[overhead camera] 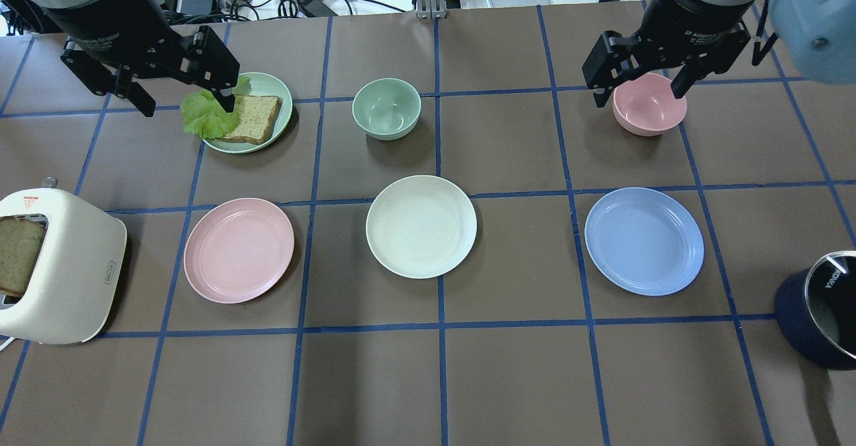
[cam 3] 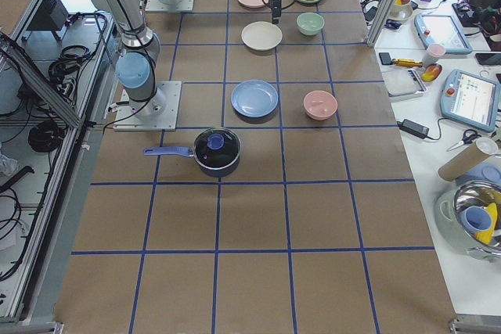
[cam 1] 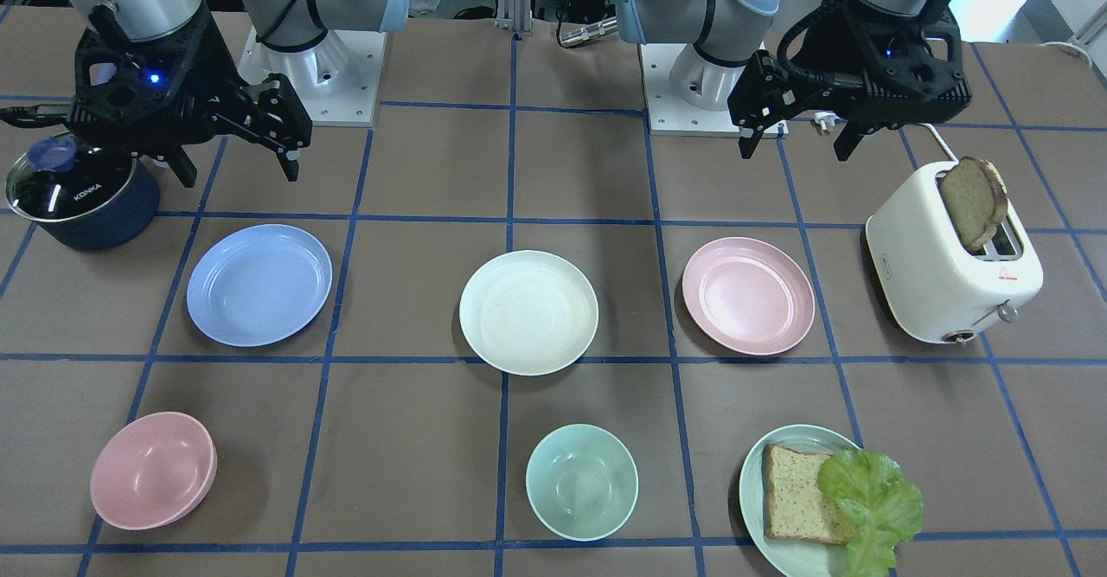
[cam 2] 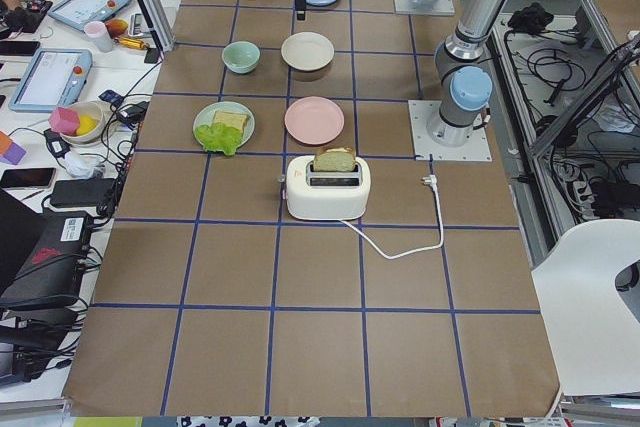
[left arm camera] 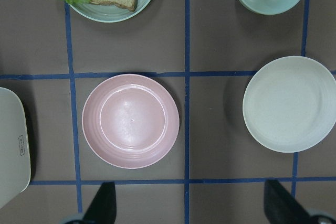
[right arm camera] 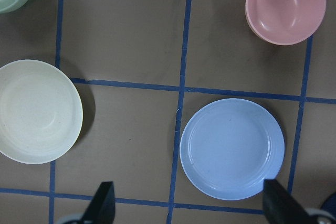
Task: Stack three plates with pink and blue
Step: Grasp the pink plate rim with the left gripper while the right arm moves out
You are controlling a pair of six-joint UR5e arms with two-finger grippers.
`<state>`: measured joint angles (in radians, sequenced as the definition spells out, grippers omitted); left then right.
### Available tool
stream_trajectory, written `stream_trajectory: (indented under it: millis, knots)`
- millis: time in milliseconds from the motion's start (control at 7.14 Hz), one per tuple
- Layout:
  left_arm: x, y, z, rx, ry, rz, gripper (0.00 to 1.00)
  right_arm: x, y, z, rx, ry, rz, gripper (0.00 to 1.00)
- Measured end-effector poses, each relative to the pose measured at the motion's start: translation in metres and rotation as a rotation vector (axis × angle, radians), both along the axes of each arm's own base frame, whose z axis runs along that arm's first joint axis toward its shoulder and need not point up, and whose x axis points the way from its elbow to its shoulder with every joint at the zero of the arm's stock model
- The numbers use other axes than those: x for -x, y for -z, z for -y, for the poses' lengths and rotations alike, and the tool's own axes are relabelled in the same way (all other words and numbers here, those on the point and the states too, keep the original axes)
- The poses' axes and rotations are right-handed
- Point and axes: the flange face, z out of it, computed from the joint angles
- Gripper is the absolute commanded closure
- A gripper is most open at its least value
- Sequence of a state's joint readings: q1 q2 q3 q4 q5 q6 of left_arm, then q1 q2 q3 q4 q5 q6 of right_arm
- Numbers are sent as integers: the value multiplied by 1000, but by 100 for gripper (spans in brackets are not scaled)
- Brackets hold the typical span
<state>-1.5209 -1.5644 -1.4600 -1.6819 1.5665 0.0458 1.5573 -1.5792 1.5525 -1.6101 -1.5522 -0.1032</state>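
Three plates lie apart in a row across the table's middle: the pink plate (overhead camera: 239,250), the cream-white plate (overhead camera: 421,227) and the blue plate (overhead camera: 644,241). None rests on another. My left gripper (overhead camera: 186,105) is open and empty, held high above the table; its wrist view looks straight down on the pink plate (left arm camera: 130,121) and the cream plate (left arm camera: 290,104). My right gripper (overhead camera: 638,95) is open and empty, also held high; its wrist view looks down on the blue plate (right arm camera: 232,148) and the cream plate (right arm camera: 37,111).
A white toaster (overhead camera: 53,272) with a bread slice stands left of the pink plate. Farther from my base are a pale green plate (overhead camera: 277,88) with bread and lettuce, a mint bowl (overhead camera: 386,108) and a pink bowl (overhead camera: 649,108). A dark blue lidded pot (overhead camera: 819,319) sits at the right edge.
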Motion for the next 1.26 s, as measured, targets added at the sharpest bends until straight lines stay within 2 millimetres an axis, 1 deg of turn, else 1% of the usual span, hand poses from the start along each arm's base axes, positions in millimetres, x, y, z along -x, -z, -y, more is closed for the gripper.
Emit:
stream_trajectory:
  millis: [140, 280, 420, 560, 840, 980, 1260]
  knots:
    - [0, 1, 0, -2, 1, 1, 0, 0, 0, 0, 0, 0, 0, 0]
    - [0, 8, 0, -16, 2, 0, 0, 0, 0, 0, 0, 0, -1, 0]
    - [0, 31, 2, -48, 7, 0, 0, 0, 0, 0, 0, 0, -1, 0]
    - [-2, 66, 0, -81, 12, 0, 0, 0, 0, 0, 0, 0, -1, 0]
    - [0, 137, -12, -124, 14, -2, 0, 0, 0, 0, 0, -1, 0, 0]
    - [2, 175, -16, -105, 19, -1, 0, 0, 0, 0, 1, -1, 0, 0]
    - [2, 245, -30, -20, 49, 3, 0, 0, 0, 1, 1, -1, 0, 0]
